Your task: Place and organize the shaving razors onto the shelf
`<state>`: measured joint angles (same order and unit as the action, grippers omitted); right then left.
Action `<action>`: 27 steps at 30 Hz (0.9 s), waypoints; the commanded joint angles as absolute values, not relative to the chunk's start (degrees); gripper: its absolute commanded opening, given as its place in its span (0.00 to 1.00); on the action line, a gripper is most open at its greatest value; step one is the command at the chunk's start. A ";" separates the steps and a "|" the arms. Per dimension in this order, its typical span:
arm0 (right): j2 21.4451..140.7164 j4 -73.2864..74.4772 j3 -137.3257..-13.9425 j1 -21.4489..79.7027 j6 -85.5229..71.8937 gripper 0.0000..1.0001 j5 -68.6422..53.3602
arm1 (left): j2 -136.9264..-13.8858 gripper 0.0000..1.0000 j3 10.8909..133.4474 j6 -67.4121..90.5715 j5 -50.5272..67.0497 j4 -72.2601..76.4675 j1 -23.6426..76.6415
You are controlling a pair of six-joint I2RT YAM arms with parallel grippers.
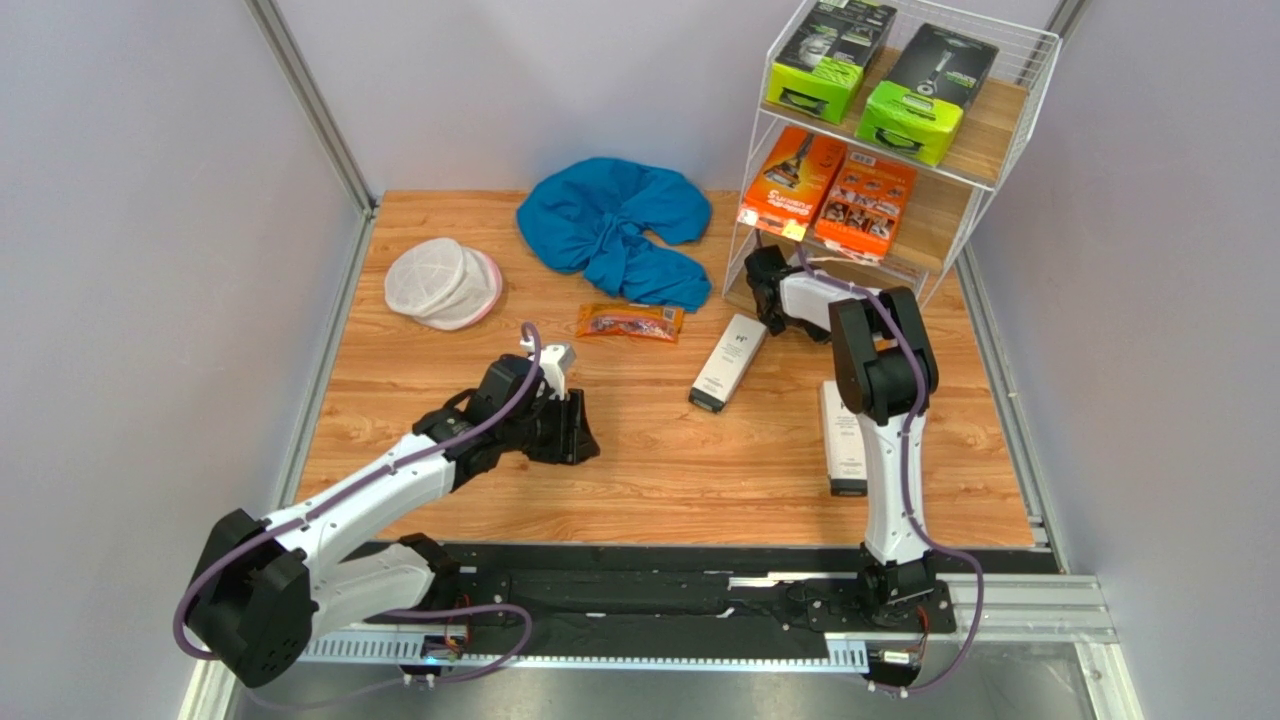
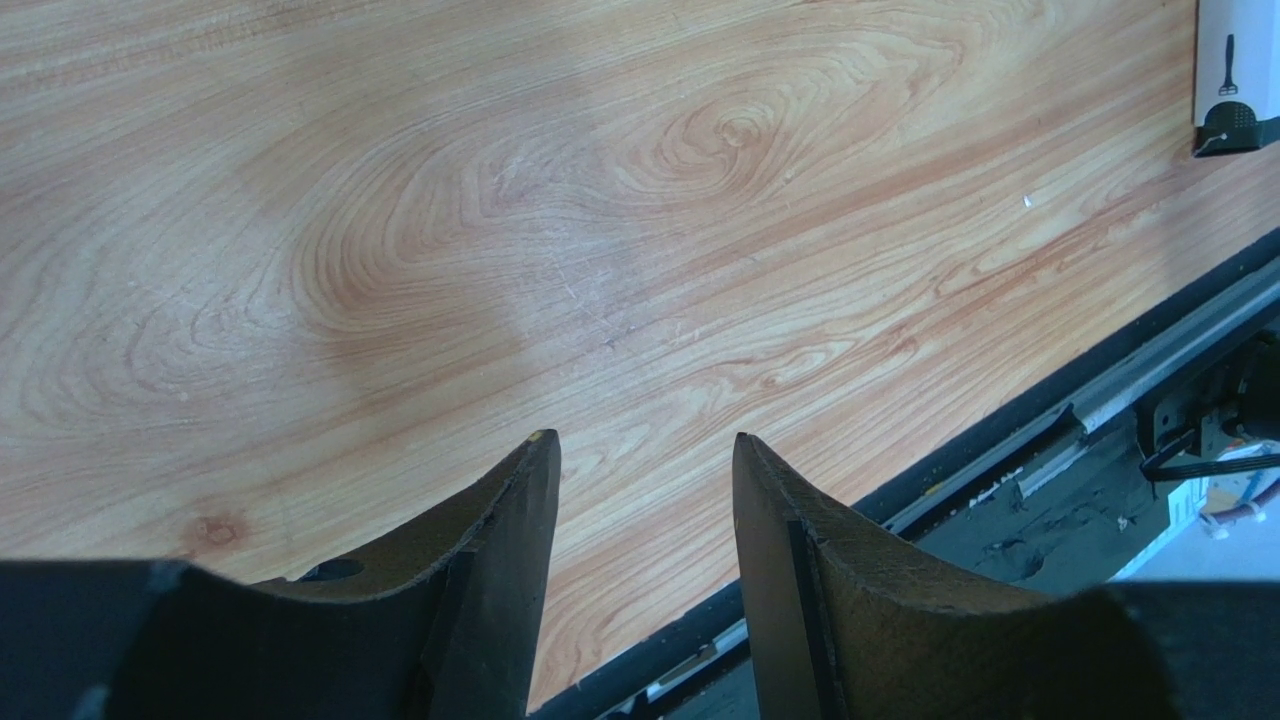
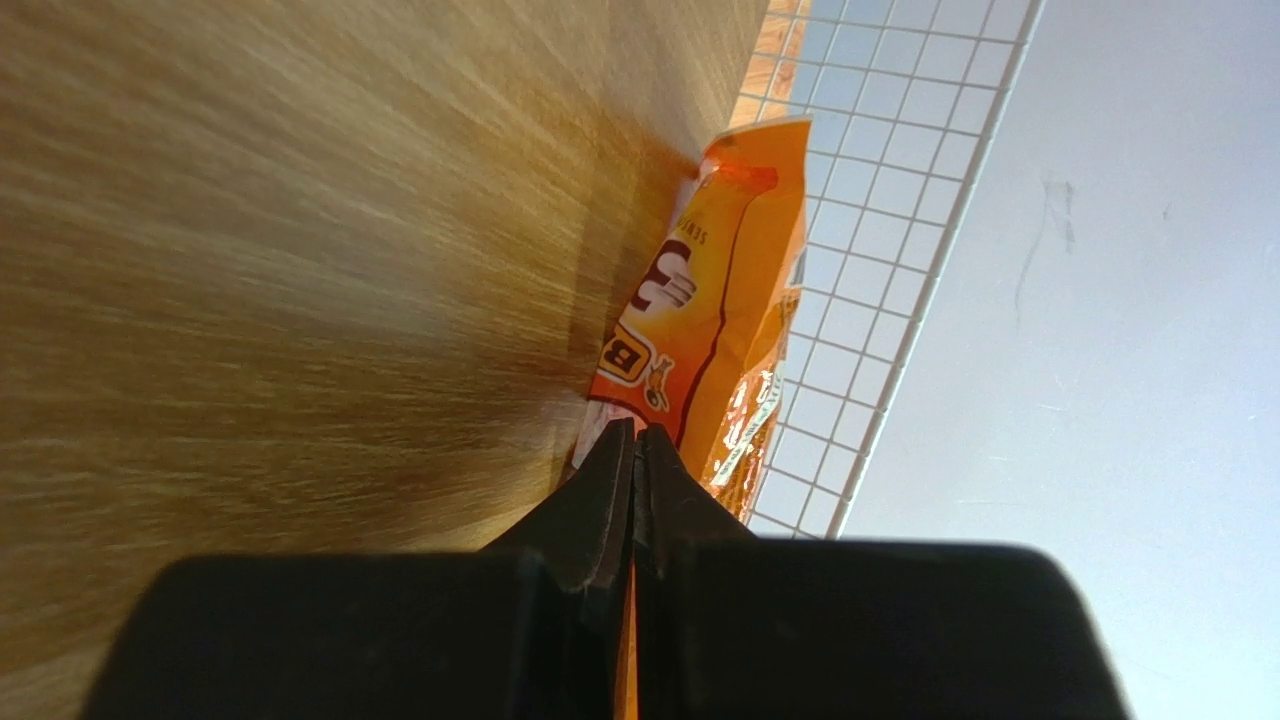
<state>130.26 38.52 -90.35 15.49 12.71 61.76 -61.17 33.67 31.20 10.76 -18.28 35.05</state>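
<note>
The white wire shelf (image 1: 1004, 105) stands at the back right. Two lime-green-and-black boxes (image 1: 879, 75) sit on its top board and two orange cartons (image 1: 830, 192) on the middle board. My right gripper (image 1: 763, 279) reaches in at the bottom tier; in the right wrist view it (image 3: 634, 435) is shut on an orange bag of razors (image 3: 721, 300) that lies against a wooden board (image 3: 301, 225) and the wire mesh (image 3: 902, 225). Another orange-trimmed bag (image 1: 631, 320) and two slim white boxes (image 1: 729, 360) (image 1: 845, 435) lie on the table. My left gripper (image 1: 579, 428) (image 2: 646, 443) is open and empty over bare wood.
A blue cloth (image 1: 616, 225) lies at the back middle and a round white mesh pouch (image 1: 440, 282) at the back left. The black rail (image 1: 676, 578) runs along the near edge. The end of a white box (image 2: 1232, 68) shows in the left wrist view.
</note>
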 commanded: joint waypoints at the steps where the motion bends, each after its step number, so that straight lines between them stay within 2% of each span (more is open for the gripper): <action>1: 130.26 39.20 -91.41 15.47 11.95 0.00 61.09 | -60.73 0.55 34.98 31.20 11.78 -18.37 34.72; 10: 122.61 41.04 -84.91 19.15 6.07 0.00 57.31 | -61.44 0.54 34.63 32.34 13.01 -17.14 34.72; 20: 122.08 44.82 -84.38 25.57 1.07 0.00 50.01 | -60.73 0.54 33.57 33.40 13.18 -16.70 34.72; 27: 116.83 46.85 -77.01 29.35 -6.67 0.00 42.55 | -61.96 0.54 36.12 32.87 10.29 -18.89 34.72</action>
